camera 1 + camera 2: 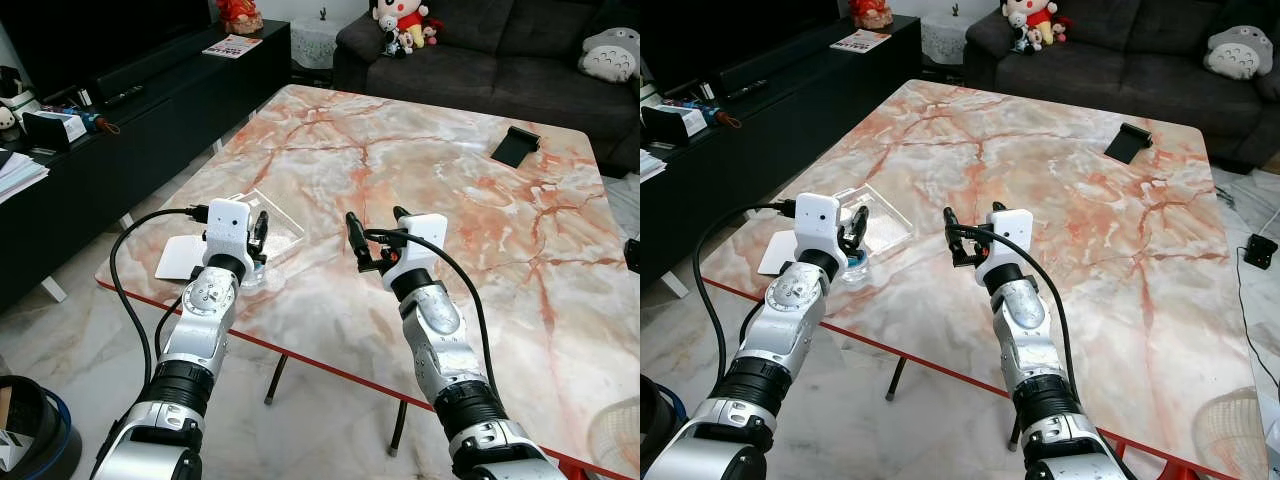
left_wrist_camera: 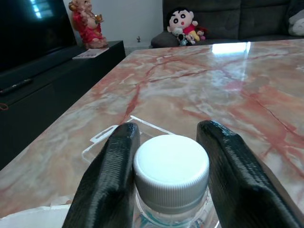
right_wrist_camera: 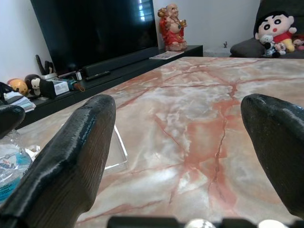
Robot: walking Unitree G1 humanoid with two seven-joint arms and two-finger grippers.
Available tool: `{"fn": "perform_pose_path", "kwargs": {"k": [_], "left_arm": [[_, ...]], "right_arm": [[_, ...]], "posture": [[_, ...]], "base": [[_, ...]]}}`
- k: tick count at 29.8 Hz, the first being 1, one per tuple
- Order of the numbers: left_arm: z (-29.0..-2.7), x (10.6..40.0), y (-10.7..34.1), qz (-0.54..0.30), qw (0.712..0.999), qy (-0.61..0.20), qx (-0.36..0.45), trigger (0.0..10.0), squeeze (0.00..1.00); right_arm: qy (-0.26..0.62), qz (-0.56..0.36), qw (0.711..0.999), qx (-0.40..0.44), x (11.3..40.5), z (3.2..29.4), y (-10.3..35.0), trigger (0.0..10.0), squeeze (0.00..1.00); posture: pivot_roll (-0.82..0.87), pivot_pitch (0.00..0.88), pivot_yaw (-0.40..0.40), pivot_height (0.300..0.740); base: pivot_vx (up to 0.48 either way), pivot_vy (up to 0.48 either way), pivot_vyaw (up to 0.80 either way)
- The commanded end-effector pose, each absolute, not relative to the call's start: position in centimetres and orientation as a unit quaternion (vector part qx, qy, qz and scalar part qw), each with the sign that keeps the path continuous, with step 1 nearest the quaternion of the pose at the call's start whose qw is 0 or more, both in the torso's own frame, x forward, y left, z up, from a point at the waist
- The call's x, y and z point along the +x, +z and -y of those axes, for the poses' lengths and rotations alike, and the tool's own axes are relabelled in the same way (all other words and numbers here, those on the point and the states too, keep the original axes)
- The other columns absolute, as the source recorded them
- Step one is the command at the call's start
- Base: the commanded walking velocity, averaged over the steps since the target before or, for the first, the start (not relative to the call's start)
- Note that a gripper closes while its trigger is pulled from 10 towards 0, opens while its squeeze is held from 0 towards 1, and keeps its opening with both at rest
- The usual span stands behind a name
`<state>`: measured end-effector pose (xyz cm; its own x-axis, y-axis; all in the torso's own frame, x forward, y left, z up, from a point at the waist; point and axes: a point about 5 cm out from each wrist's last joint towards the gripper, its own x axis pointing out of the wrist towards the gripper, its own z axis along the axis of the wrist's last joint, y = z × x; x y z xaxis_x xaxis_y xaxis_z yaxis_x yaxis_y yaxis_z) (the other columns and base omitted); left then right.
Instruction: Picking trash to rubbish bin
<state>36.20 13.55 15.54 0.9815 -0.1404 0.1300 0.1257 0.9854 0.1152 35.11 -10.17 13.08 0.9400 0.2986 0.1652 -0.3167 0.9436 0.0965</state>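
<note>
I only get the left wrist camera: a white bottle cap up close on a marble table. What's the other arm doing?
Observer: The right gripper hovers open above bare marble, holding nothing.
Operator: Is there a bin anywhere?
Observer: Possibly. A dark round container stands on the floor to the robot's left.
Operator: Where on the table is my bottle?
Observer: The bottle stands near the table's front edge, on the robot's left side.

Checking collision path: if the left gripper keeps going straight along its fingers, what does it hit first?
The left gripper already straddles the white-capped bottle, so pushing on would meet that cap first. Past it lies the clear plastic tray on the marble table.
</note>
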Motion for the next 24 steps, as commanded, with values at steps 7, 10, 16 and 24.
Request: {"fn": "perform_pose_path", "kwargs": {"k": [7,10,16,24], "left_arm": [[-13.5,35.9,15.2,0.066,0.994,-0.067,0.059,0.0,0.0],[-13.6,35.9,15.2,0.067,0.994,-0.066,0.061,0.0,0.0],[-14.7,35.5,17.0,0.113,0.991,-0.011,0.067,0.0,0.0],[-15.8,34.5,18.5,0.156,0.985,0.039,0.066,10.0,0.0]], "right_arm": [[0.155,0.078,0.983,0.067,35.3,10.1,13.4,10.0,0.0],[0.155,0.079,0.982,0.067,35.3,10.1,13.5,10.0,0.0],[0.152,0.081,0.983,0.066,35.3,10.3,13.5,10.0,0.0],[0.147,0.085,0.983,0.067,35.5,10.4,13.8,10.0,0.0]], "posture": [[0.02,0.033,-0.004,0.74],[0.02,0.032,-0.003,0.74],[0.02,0.029,0.001,0.74],[0.03,0.033,0.0,0.74]], "base": [[0.0,0.0,0.0],[0.0,0.0,0.0],[0.0,0.0,0.0],[0.0,0.0,0.0]]}}
